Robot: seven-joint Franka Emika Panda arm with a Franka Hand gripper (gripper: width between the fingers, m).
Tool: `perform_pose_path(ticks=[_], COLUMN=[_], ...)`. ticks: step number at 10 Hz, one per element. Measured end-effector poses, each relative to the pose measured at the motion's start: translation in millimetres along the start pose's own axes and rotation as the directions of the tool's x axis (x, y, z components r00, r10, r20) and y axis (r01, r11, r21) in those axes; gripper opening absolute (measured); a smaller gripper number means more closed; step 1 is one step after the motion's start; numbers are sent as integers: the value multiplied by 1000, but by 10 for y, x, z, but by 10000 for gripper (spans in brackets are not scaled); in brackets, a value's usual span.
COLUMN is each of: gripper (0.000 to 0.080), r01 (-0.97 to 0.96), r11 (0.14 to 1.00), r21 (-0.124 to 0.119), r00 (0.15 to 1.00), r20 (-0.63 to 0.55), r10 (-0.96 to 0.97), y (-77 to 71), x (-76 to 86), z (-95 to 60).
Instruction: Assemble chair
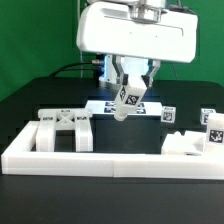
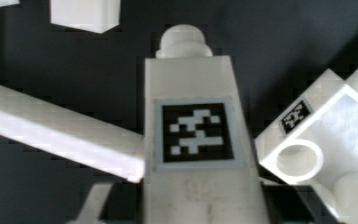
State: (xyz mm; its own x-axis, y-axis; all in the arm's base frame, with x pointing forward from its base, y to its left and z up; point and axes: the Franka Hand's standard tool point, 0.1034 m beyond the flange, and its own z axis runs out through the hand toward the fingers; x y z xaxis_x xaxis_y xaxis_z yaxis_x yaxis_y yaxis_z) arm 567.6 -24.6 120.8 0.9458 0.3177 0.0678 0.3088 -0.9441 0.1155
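One leg (image 1: pixel 128 98) is off the surface, hung tilted above its middle. The jaws are pinching its flat sides near the upper end, tag (image 2: pixel 195 130) toward the wrist camera, peg (image 2: pixel 185 42) at the far, lower end. (KM)

Handling? (RJ)

Judged: rigid moulded plastic, light, no give. The faces look smooth, so it may swivel in the pinch if the peg binds. The flat sides are the place to hold; the peg must be left bare for its socket. (KM)

Surroundings? (RJ)

The frame (image 1: pixel 62 130) sits by the near edge toward the exterior view's left, just behind the wall (image 1: pixel 100 157). A block (image 1: pixel 190 145) sits by the near edge at the exterior view's right, with a small piece (image 1: pixel 212 128) just behind it. The marker board (image 1: pixel 100 105) lies flat, below and behind the leg. (KM)

Obstacles? (RJ)

Nothing touches the leg now. The wall bounds the near edge, and the frame's uprights would block a low sweep that way. Which socket suits the peg: cannot tell. (KM)
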Motion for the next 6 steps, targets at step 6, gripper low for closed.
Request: perform_pose_path(ticks=[6], gripper=[292], r01=[0], r11=[1000], r21=[0], r00=[1000], r20=[0], r10=[0], y=[0], x=[0], z=[0])
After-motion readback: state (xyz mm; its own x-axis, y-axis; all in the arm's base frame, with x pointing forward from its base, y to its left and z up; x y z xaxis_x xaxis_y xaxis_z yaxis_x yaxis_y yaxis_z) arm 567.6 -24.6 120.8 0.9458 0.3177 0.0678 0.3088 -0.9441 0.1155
